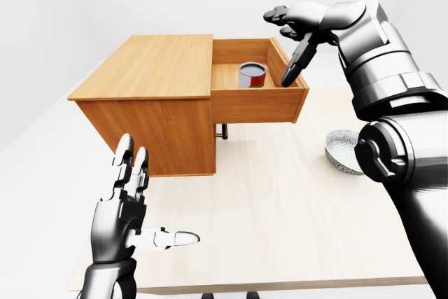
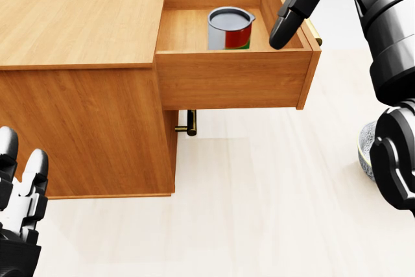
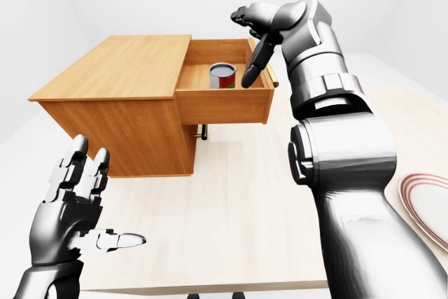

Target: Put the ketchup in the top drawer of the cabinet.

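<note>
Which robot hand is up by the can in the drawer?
The right hand, fingers open, hanging over the open top drawer beside the ketchup can. The left hand is low over the table, far from it.

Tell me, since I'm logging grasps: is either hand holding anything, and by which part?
Nothing is held. The ketchup stands in the top drawer; the right hand is open beside it, the left hand open too.

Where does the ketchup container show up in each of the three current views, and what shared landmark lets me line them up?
Left-eye view: ketchup stands upright in the open top drawer, above centre.
Head view: upper middle, inside the same drawer.
Right-eye view: upper centre-left, inside the drawer.
Shared landmark: the right hand, fingers open, just right of the ketchup in every view.
</note>
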Controlling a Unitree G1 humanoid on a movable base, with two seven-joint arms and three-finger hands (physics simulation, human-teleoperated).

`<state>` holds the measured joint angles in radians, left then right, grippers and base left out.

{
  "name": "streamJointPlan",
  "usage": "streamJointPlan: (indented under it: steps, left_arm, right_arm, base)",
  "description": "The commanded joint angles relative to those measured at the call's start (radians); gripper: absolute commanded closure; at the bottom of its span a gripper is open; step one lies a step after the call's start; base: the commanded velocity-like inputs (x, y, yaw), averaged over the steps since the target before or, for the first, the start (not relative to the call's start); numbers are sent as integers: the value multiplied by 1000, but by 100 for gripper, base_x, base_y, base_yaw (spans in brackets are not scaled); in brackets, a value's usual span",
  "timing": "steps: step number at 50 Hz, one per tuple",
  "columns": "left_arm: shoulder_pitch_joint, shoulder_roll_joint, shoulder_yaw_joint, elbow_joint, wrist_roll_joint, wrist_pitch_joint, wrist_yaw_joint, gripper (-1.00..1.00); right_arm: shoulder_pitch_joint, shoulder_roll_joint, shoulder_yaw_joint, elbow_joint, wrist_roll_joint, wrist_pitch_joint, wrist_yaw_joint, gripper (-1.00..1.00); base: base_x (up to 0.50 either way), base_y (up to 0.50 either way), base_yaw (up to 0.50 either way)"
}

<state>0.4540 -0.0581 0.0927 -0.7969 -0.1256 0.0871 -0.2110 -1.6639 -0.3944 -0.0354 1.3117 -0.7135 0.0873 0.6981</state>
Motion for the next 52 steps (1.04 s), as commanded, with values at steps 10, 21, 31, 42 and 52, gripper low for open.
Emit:
streamJointPlan:
  steps: [10,21,31,42,52]
  left_arm:
    - [-6,-2,1,6,3,0,2,-100]
    - [1,2,-7,4,5,-2,7,-100]
    - [2,0,12,-14,-12,0,1,-100]
    - [3,-7,15,-22,-10,0,-5,-100]
    - [9,-9,15,-29,-10,0,-7,-100]
  right_arm:
    - [-12,-9,1,-2,-25,0,0,-100]
    - [-132,-57,31,-10,-97,0,0,-100]
    - [-242,-118,32,-29,-172,0,0,-100]
    - [-317,-199,-17,-102,-152,0,0,-100]
    - [-123,-322,-71,-590,-113,0,0,-100]
  base:
    - [0,0,0]
    - [0,0,0]
    - [0,0,0]
    - [0,0,0]
    - [0,0,0]
